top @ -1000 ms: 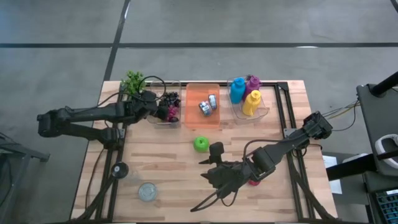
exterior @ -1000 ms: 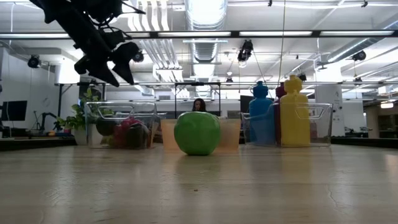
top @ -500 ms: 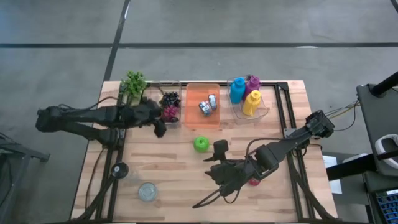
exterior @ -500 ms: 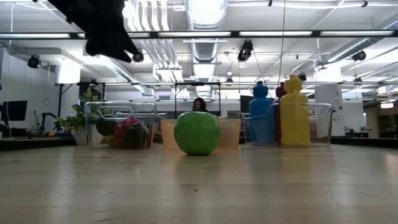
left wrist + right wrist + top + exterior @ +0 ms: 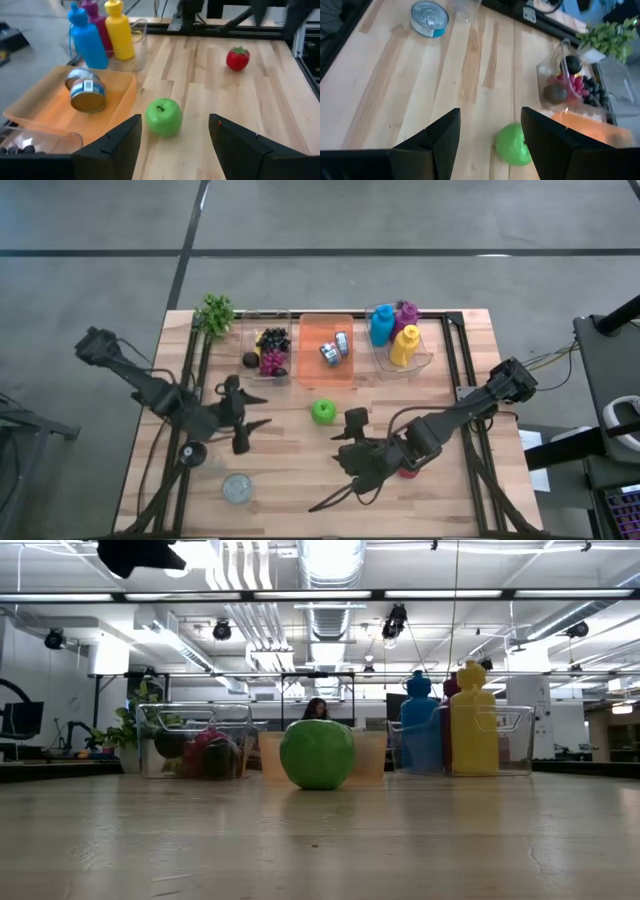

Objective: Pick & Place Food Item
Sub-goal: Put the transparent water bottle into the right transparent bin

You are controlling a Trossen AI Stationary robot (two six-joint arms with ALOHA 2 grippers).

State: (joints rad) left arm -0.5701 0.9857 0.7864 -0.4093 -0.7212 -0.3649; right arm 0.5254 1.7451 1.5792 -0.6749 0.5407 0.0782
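A green apple (image 5: 322, 411) sits on the wooden table near its middle, upright with its stem up (image 5: 164, 116). In the high view a red strawberry (image 5: 237, 58) lies on the table nearer the front, half hidden under my right arm. My left gripper (image 5: 262, 409) hovers left of the apple, pointing toward it. It is open with nothing between its fingers. My right gripper (image 5: 343, 455) hangs above the table just near-right of the apple. It is open and empty too, and looks slantwise down past the apple (image 5: 512, 145).
Along the far edge stand a clear bin of dark fruit and grapes (image 5: 266, 352), an orange tray with cans (image 5: 325, 350) and a clear bin with coloured bottles (image 5: 400, 335). A small plant (image 5: 213, 312) is at the far left. A tin can (image 5: 237, 487) lies near the front left.
My left gripper has left the fruit bin, swung toward the table's near edge and turned until it points toward the apple. It has risen almost out of the low view. The apple has stayed where it was.
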